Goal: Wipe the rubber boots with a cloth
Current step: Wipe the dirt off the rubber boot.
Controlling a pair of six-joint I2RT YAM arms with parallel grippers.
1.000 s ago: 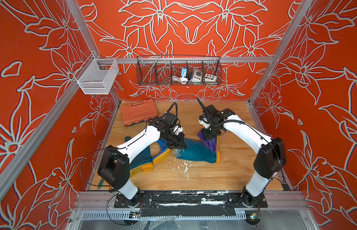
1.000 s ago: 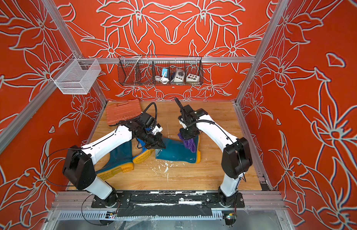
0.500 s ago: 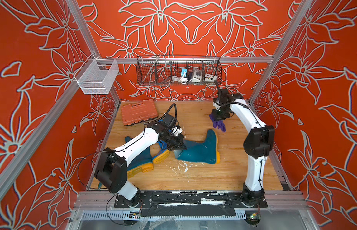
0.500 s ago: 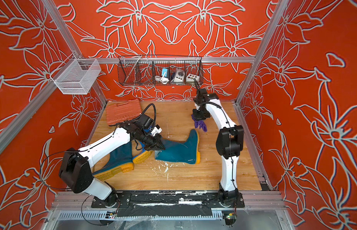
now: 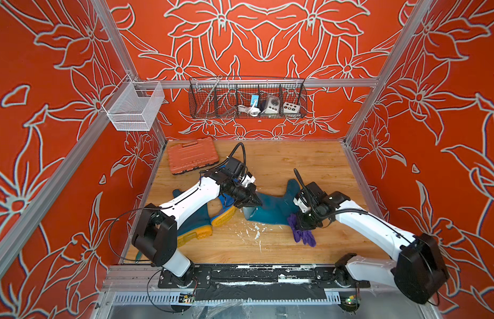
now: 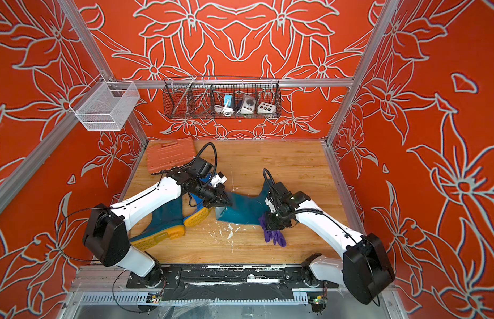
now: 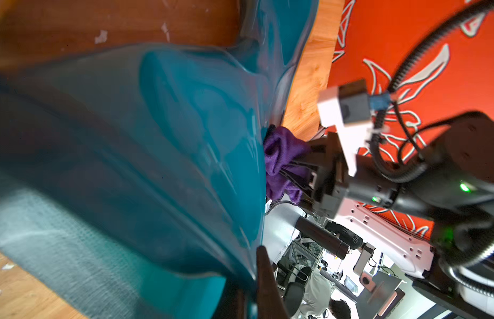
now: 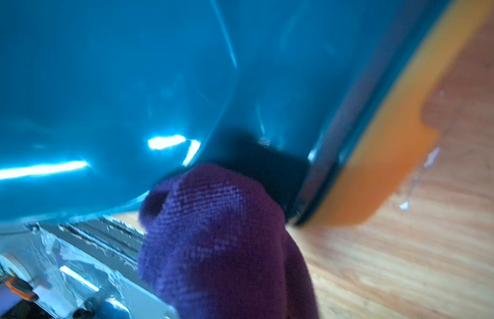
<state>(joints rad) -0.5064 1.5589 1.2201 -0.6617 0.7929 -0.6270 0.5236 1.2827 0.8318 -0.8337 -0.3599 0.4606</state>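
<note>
Jaws clamped: right gripper (image 5: 302, 221) pinches cloth (image 5: 304, 235) against teal boot (image 5: 273, 207); left gripper (image 5: 250, 203) grips boot.

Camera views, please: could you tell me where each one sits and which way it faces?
Top views: high above the arm bases, looking down at the table; both arms show, left gripper on the teal boot, right gripper with the cloth.
Left wrist: looks along the boot's shaft toward the right gripper; both own fingers show.
Right wrist: close on the boot beside its orange sole, cloth in front; own gripper unclear.
Shared: boot and cloth appear in all.
</note>
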